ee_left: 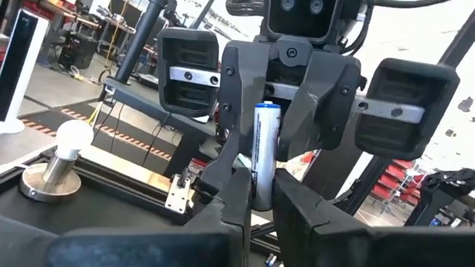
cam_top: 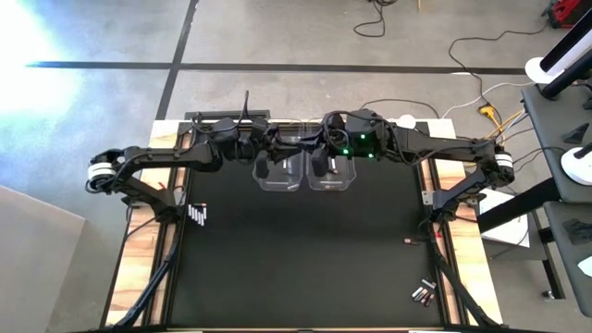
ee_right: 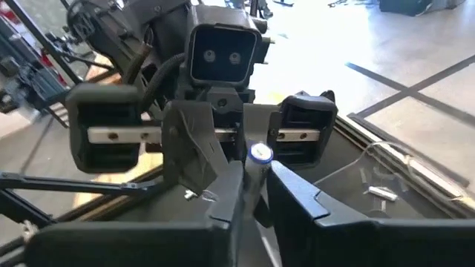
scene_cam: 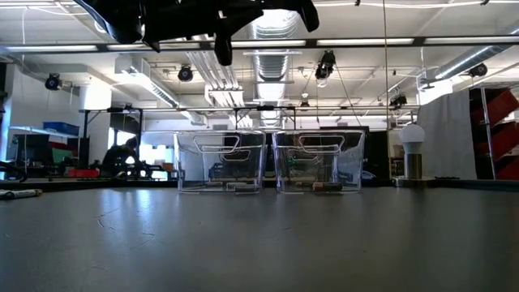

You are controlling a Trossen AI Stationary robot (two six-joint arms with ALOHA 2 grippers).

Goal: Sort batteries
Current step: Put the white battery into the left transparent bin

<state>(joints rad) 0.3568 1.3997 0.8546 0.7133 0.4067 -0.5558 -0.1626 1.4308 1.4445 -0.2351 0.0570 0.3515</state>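
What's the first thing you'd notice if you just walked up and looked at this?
The two robot arms meet nose to nose above the two clear bins at the far side of the table. Between them is one white-and-blue battery, pinched by both the left gripper and the right gripper. More batteries lie near the table's front right corner.

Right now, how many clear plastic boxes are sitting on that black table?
2. The left clear rectangular plastic bin and the right clear rectangular plastic bin stand side by side at the far middle of the table, under both grippers.
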